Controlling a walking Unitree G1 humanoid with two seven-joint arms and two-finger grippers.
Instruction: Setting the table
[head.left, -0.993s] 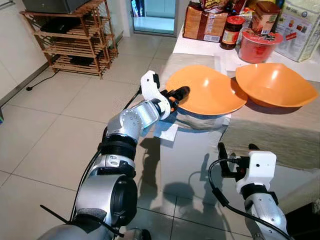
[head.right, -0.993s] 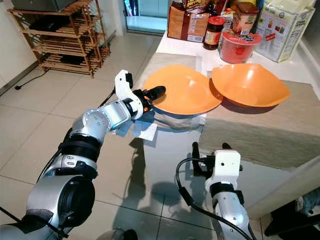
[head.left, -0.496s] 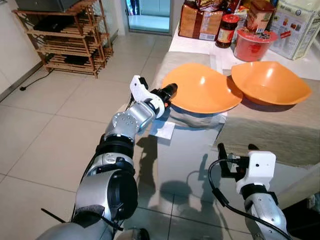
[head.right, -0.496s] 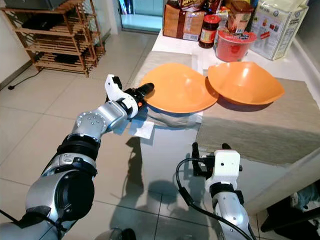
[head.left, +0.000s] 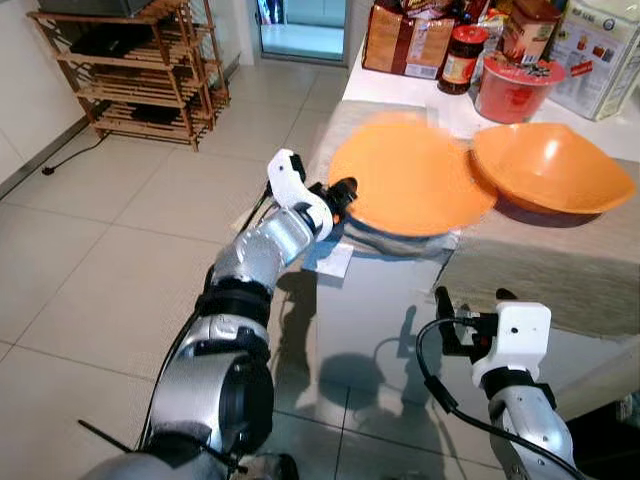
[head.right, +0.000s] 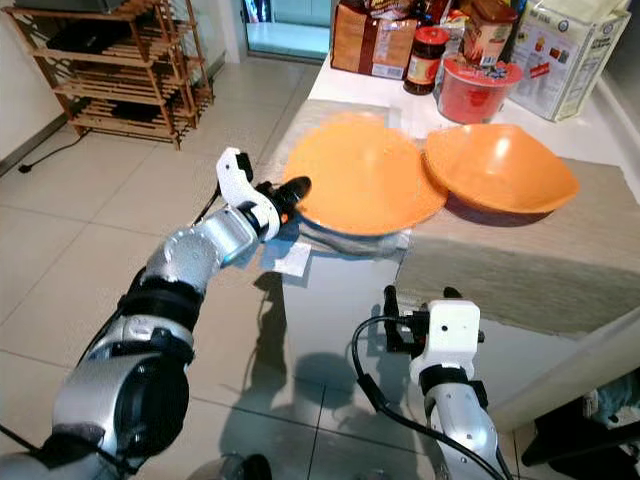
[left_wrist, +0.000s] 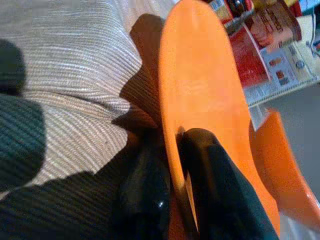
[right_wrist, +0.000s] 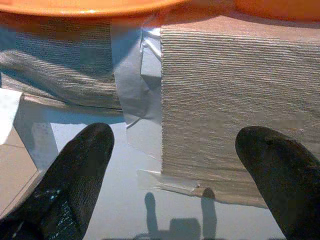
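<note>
Since half a second ago the near orange bowl (head.left: 410, 180) has tipped up at its far rim and blurs with motion, while the left gripper (head.left: 341, 194) keeps its hold on the left rim; the right gripper (head.left: 470, 300) has not shifted.

The near orange bowl is wide, shallow and smooth, with a glossy plastic look and a wavy, softly pointed rim. It sits at the near left corner of the tabletop (head.left: 400, 90), over a ribbed beige-grey table runner (head.left: 540, 270). In the left wrist view the black fingers (left_wrist: 220, 185) pinch the thin rim, one inside the bowl and one beneath it. At 3 o'clock from it, rims touching or overlapping, rests a second orange bowl (head.left: 550, 165) of the same shape, level on the runner.

Toward 12 o'clock the white tabletop is crowded: a red tub (head.left: 512, 88) with a lid, a dark jar (head.left: 457, 60), a brown packet (head.left: 405, 40) and a printed box (head.left: 600, 55). A scrap of white paper (head.left: 330, 258) hangs off the table's near edge below the held bowl.

The right gripper hovers low at 5 o'clock, short of the runner's near edge, its fingers (right_wrist: 75, 165) spread wide with nothing between them. Open tiled floor (head.left: 100, 250) lies to 9 o'clock, with a slatted wooden shelf (head.left: 140, 70) at 10 o'clock.
</note>
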